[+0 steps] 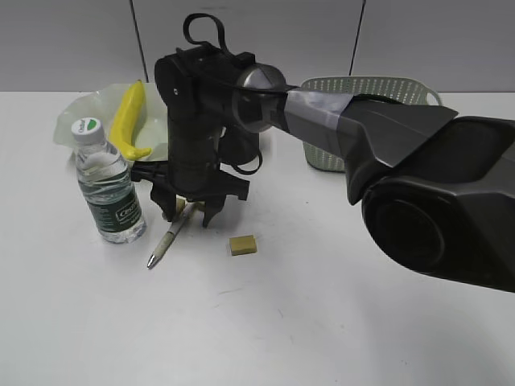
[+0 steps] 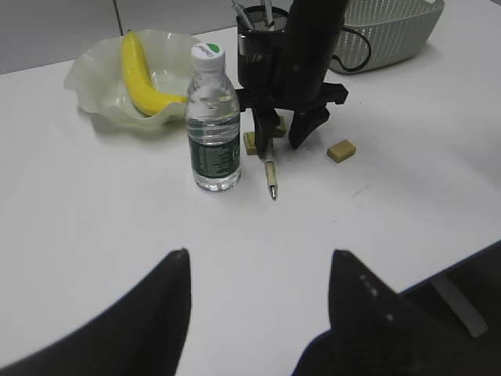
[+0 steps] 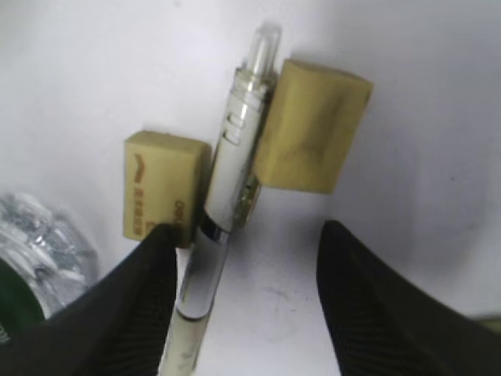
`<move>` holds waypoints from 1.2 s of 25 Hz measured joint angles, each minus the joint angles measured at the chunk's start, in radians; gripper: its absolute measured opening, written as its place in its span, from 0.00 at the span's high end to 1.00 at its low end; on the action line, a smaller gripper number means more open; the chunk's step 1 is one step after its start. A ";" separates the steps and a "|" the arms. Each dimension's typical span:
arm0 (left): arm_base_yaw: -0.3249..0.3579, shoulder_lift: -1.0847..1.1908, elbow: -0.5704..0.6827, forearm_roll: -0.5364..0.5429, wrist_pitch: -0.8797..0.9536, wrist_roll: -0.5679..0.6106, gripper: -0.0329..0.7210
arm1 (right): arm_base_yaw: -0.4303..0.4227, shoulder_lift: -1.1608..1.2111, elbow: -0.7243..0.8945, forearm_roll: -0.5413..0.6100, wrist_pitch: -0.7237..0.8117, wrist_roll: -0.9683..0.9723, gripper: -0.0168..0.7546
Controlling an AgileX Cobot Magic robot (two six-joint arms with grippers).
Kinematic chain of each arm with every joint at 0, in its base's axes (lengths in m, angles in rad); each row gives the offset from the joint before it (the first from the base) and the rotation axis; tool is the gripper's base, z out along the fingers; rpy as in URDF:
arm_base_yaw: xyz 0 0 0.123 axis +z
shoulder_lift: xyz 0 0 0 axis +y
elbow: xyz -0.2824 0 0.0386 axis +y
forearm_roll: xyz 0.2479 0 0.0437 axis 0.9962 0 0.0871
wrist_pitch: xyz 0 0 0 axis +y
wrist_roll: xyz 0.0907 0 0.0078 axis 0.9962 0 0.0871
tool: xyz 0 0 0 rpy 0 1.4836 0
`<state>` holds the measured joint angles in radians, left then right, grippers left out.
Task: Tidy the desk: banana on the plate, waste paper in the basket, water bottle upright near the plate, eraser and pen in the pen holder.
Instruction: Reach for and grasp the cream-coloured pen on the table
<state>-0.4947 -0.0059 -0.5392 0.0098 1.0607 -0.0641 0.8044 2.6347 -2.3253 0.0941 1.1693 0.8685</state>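
The yellow banana lies in the pale green plate at the back left; both also show in the left wrist view, banana and plate. The water bottle stands upright in front of the plate. My right gripper points down, open, astride the pen, which lies on the desk between two tan erasers. A third eraser lies apart to the right. The black pen holder stands behind the right gripper. My left gripper is open and empty above the bare desk. No waste paper shows.
The sage green basket stands at the back right, partly behind the right arm; its inside is hidden. The right arm crosses the middle of the desk from the right. The desk's front edge shows at the lower right of the left wrist view.
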 joint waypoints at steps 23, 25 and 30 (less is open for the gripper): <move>0.000 0.000 0.000 0.001 0.000 0.000 0.40 | -0.013 0.010 -0.090 -0.004 0.038 -0.124 0.74; 0.000 0.000 0.000 0.001 0.000 0.000 0.40 | -0.014 0.010 -0.090 0.012 0.039 -0.095 0.60; 0.000 0.000 0.000 0.001 0.000 0.000 0.40 | -0.014 0.010 -0.090 0.024 0.039 0.013 0.52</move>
<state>-0.4947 -0.0059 -0.5392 0.0108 1.0607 -0.0641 0.7899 2.6448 -2.4151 0.1180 1.2080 0.8818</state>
